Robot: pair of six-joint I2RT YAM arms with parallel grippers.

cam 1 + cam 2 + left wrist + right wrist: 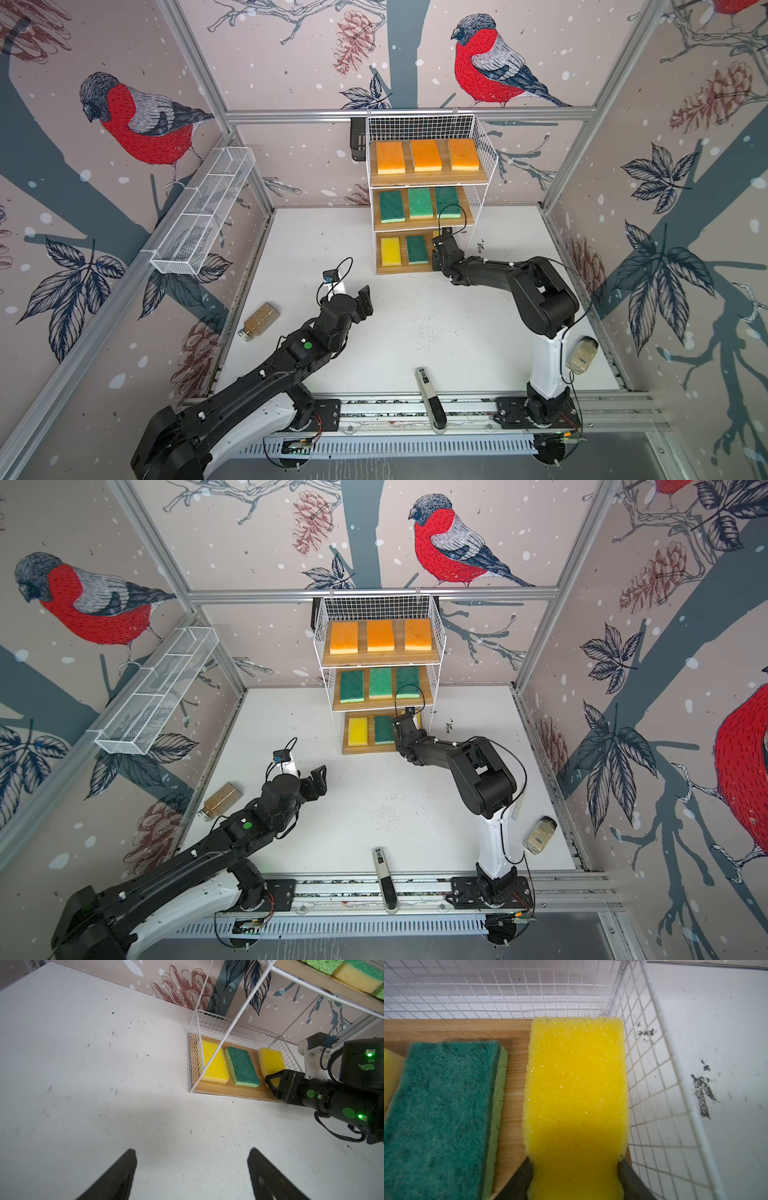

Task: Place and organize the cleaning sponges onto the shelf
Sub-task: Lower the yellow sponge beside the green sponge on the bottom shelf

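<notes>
The shelf (pixel 428 179) is a white wire rack with three stepped wooden boards at the back of the table. Three orange sponges (pixel 426 155) lie on its top board and three green ones (pixel 420 202) on the middle board. The bottom board holds a yellow sponge (pixel 390 251) and a green sponge (pixel 416 249). My right gripper (pixel 575 1162) is shut on the near end of a second yellow sponge (pixel 576 1088), which lies over the board's right end beside the wire side. My left gripper (pixel 191 1150) stands open and empty over bare table, well short of the shelf.
A spice jar (pixel 259 321) lies at the table's left edge and a pale jar (pixel 582 353) at the right edge. A white-and-black handheld device (pixel 430 399) lies across the front rail. A long white mesh trough (pixel 203 212) hangs on the left wall.
</notes>
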